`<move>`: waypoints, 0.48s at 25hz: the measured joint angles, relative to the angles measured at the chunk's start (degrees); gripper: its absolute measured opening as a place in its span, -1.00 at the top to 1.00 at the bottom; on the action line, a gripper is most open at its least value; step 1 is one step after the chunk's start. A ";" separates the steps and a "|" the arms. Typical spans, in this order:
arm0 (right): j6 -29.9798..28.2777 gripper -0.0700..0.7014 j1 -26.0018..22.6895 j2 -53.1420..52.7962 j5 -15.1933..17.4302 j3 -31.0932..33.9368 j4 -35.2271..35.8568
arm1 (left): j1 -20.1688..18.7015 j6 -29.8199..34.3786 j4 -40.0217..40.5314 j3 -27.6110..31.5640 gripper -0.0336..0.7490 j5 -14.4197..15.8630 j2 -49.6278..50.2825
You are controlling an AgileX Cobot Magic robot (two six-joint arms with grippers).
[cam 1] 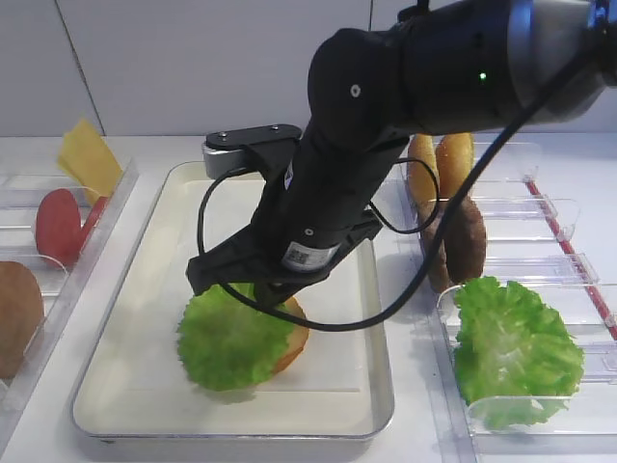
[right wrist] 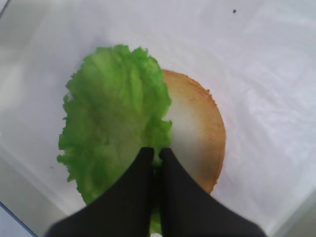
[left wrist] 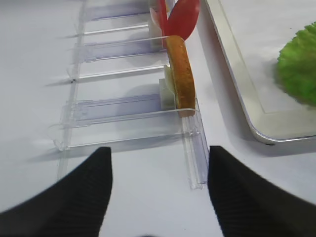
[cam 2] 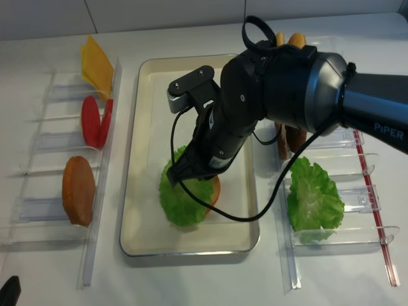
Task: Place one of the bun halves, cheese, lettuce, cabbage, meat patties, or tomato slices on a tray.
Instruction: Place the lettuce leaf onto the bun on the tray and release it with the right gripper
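The right gripper (right wrist: 155, 155) is clamped shut on the far edge of the lettuce (right wrist: 111, 128), which lies on the tray (cam 1: 145, 280) half-draped over a bun half (right wrist: 197, 128). The leaf sits off-centre, spilling away from the bun to one side. So the right arm is the one on it, while the left gripper (left wrist: 158, 177) hangs partly open by the holders, well apart.

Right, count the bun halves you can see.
4, maybe more hidden: one on the tray under the lettuce, one in the left rack, two upright in the right rack.
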 joint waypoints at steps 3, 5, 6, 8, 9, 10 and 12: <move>0.13 0.70 0.00 0.00 0.09 0.00 -0.22 | 0.00 0.00 0.00 0.00 -0.14 0.00 0.00; 0.22 0.68 0.00 0.00 0.09 0.00 -0.26 | 0.00 0.00 0.00 0.00 -0.14 0.00 0.00; 0.22 0.64 0.00 0.00 0.09 0.00 -0.36 | 0.00 0.00 0.00 0.00 -0.14 0.00 0.00; 0.22 0.44 0.00 0.00 0.09 0.00 -0.73 | 0.00 0.00 0.00 0.00 -0.14 0.00 0.00; 0.22 0.26 0.00 0.00 0.09 0.00 -0.86 | 0.00 0.00 0.00 0.00 -0.14 0.00 0.00; 0.22 0.05 0.00 0.00 0.09 0.00 -0.97 | 0.00 0.00 0.00 0.00 -0.14 0.00 0.00; 0.22 -0.36 0.00 0.00 -0.16 0.00 -1.21 | 0.00 0.00 0.00 0.00 -0.14 0.00 0.00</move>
